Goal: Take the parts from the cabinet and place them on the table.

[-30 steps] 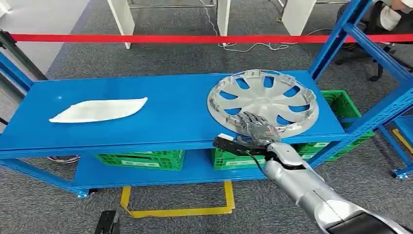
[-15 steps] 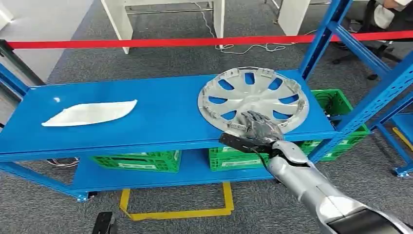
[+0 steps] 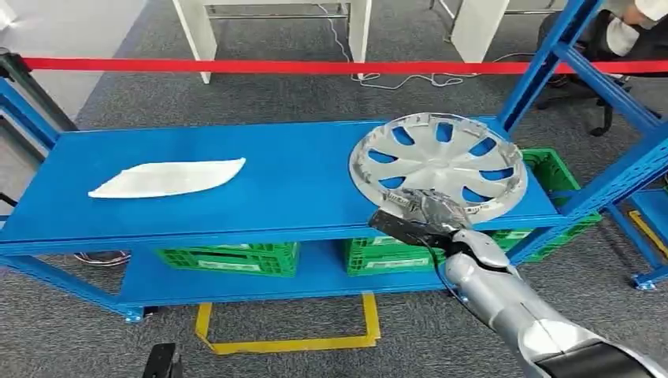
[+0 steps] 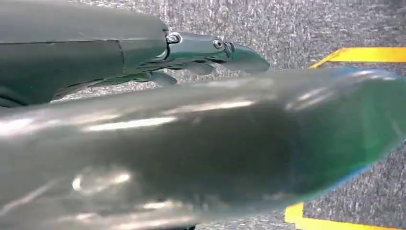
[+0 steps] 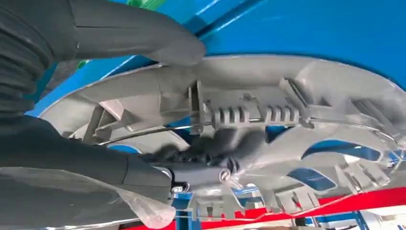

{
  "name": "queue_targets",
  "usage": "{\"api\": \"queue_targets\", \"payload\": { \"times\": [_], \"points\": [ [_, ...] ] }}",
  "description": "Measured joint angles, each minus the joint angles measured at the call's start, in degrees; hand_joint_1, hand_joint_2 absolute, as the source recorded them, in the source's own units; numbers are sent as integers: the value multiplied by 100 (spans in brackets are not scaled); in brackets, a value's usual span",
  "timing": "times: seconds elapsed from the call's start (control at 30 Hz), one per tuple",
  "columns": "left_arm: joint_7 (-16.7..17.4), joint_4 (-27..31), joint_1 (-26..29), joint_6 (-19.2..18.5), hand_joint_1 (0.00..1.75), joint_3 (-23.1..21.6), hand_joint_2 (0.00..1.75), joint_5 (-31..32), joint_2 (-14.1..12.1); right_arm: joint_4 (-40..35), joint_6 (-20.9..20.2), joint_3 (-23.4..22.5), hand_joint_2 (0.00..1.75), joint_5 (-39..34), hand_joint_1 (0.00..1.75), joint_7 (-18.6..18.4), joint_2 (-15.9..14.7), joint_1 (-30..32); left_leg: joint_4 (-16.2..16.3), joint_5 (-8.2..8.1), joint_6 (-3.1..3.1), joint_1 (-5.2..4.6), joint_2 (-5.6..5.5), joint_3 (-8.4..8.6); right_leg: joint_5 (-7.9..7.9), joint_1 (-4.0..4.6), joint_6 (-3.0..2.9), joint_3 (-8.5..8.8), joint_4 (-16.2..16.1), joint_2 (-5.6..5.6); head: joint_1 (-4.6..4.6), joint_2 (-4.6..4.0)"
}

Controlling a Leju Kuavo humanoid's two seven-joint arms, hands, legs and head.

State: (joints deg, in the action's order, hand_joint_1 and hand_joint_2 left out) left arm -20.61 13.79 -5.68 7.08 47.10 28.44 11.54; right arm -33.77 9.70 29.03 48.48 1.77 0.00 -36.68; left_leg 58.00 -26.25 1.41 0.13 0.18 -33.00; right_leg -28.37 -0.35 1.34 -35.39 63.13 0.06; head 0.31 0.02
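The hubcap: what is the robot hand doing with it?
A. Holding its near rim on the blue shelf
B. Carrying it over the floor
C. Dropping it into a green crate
A: the right robot hand grips the hubcap by its near rim, on the blue shelf.

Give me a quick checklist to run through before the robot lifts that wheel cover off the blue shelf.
1. Right hand on the wheel cover: ok, its fingers lie over the near rim and the thumb sits on the rim's other side.
2. Grip firm enough to lift: cannot tell.
3. Cover free of other items: ok, the white part lies far along the blue shelf.
4. Blue upright post beside the cover: not ok, it stands close to the far rim.
5. Left hand out of the way: ok, it hangs above the carpet.
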Motion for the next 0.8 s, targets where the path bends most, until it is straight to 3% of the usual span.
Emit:
{"api": "queue_targets", "payload": {
  "times": [0.03, 0.07, 0.1, 0.17, 0.23, 0.27, 0.33, 0.37, 0.4, 0.43, 0.47, 0.53, 0.57, 0.6, 0.7, 0.73, 0.8],
  "points": [
    [0, 0, -1, -2, 0, 4, 0, 0, 2, 0, -24, 0, 175, -2, 175, 4, -2, -23, 0, -2, -4, 0, 1, 6, 94, 27, -57, 229, -453, -9, 2, 0],
    [0, 0, -9, -15, 0, 7, 0, 0, 5, 0, -59, 0, 175, -9, 175, 20, -7, -45, 19, -17, -32, -35, -1, -11, 24, 37, -64, 288, -575, -19, -13, 0],
    [0, 0, -13, -26, 0, 9, 0, -2, 2, 2, -92, 0, 175, -13, 175, 37, -9, -55, 10, 1, -68, -10, -2, -19, 45, 48, -53, 317, -572, -14, -4, 0],
    [-4, 0, -7, -31, 0, 15, 0, -11, 4, 15, -195, 0, 175, -20, 175, 76, -17, -93, -18, 25, -132, 18, -2, 4, 64, 78, -101, 320, -572, -5, -4, 0],
    [-20, 0, -13, -31, 0, 17, 0, -13, 0, 35, -328, 0, 175, -28, 175, 90, -15, -140, 61, -50, -200, 17, -12, -7, 137, 14, -158, 380, -663, -18, -13, 0],
    [-26, 0, -19, -28, 0, 17, 0, -13, 0, 48, -356, 0, 175, -30, 175, 100, -17, -149, 233, -196, -233, 18, -12, -82, 143, 4, -181, 379, -667, -23, -35, 0],
    [-26, 0, -11, -28, 0, 20, 0, -13, -7, 66, -382, 2, 175, -39, 175, 144, -17, -165, 1193, -703, -298, 60, -11, -490, 147, 1, -192, 365, -666, -37, -31, 0],
    [-28, 0, 1, -24, 0, 20, 0, -13, -13, 92, -395, 2, 175, -42, 175, 155, -17, -171, 1586, -841, -322, 69, -11, -661, 148, 0, -191, 356, -665, -38, -35, 0],
    [-28, 0, 10, -22, 0, 22, 0, -15, -15, 122, -415, 0, 175, -52, 175, 162, -15, -167, 1716, -835, -337, 82, -10, -707, 149, -4, -189, 358, -664, -38, -33, 0],
    [-28, 0, 16, -11, 0, 26, 0, -15, -20, 133, -430, 0, 175, -50, 175, 164, -15, -184, 1586, -693, -355, 99, -10, -629, 150, -13, -186, 361, -661, -36, -35, 0],
    [-28, 0, 15, -9, 0, 28, 0, -17, -33, 157, -452, 4, 175, -42, 175, 175, -15, -204, 1239, -470, -365, 113, -9, -454, 151, -24, -176, 363, -654, -34, -33, 0],
    [-28, 0, 11, 7, 0, 33, 0, -22, -46, 188, -500, 4, 175, -26, 175, 170, -17, -232, 182, 1, -407, 158, -7, 69, 134, -50, -112, 369, -627, -28, -35, 0],
    [-28, -4, 2, 7, 0, 35, 0, -33, -26, 199, -503, 2, 175, -26, 175, 170, -17, -254, -1, -121, -408, 119, -18, 144, 122, -9, -62, 336, -597, -9, -48, 0],
    [-28, -4, 0, 7, 0, 37, 0, -33, -26, 210, -522, 2, 175, -26, 175, 170, -17, -280, -5, -96, -292, 128, -29, 127, 135, -5, -26, 307, -591, 12, -39, 0],
    [-33, -4, 6, 15, 0, 63, 0, -50, -35, 251, -535, 0, 175, -26, 175, 168, -17, -287, -25, -76, -162, 95, -18, 119, 172, -32, 69, 324, -647, 22, -50, 0],
    [-33, -4, 0, 13, 0, 66, 0, -52, -35, 264, -535, 0, 175, -26, 175, 162, -22, -285, -55, -43, -104, 117, 9, 123, 110, -44, 102, 257, -593, 21, -37, 0],
    [-39, -4, -7, 13, 0, 70, 0, -55, -35, 301, -557, 2, 175, -20, 175, 155, -24, -287, -54, -36, -42, 106, 18, 100, -270, -39, 111, -27, 2, 10, 2, 0]
  ]
}}
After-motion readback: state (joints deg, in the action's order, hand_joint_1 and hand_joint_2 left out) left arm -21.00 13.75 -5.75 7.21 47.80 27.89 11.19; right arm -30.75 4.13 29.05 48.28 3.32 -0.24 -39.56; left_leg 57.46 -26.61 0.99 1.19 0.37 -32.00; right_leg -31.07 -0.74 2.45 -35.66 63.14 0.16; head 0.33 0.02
